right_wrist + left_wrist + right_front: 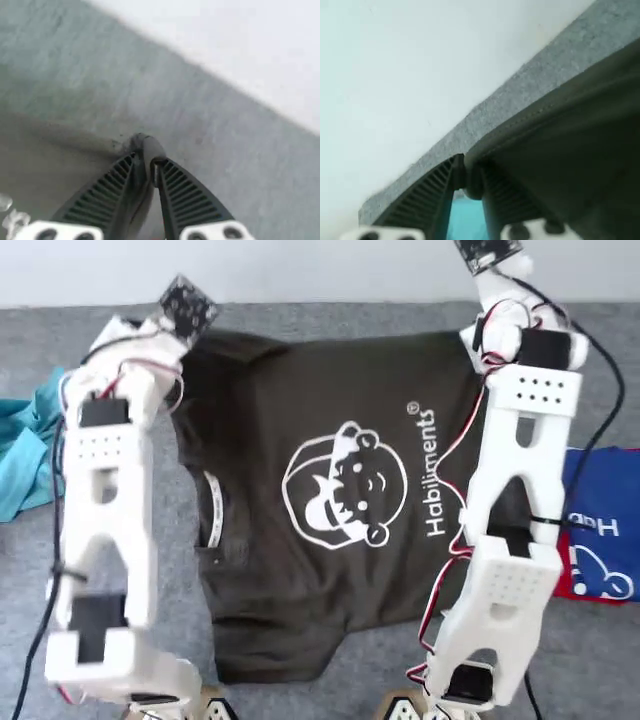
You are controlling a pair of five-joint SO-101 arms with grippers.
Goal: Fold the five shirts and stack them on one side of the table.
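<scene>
A dark olive shirt [330,490] with a white cartoon print is spread face up with its far edge held up off the grey table [330,315], its hem toward the right. My left gripper [186,312] is at the shirt's far left corner. In the left wrist view, the left gripper [466,176] is shut on the shirt's edge [560,150]. My right gripper [488,258] is at the far right corner. In the right wrist view, the right gripper [145,150] is shut on a pinch of the shirt's fabric [60,165].
A teal shirt [25,455] lies bunched at the table's left edge. A blue shirt [600,530] lies over a red one [575,585] at the right edge. Both arms stretch over the dark shirt's sides. A white wall [320,270] runs just behind the table.
</scene>
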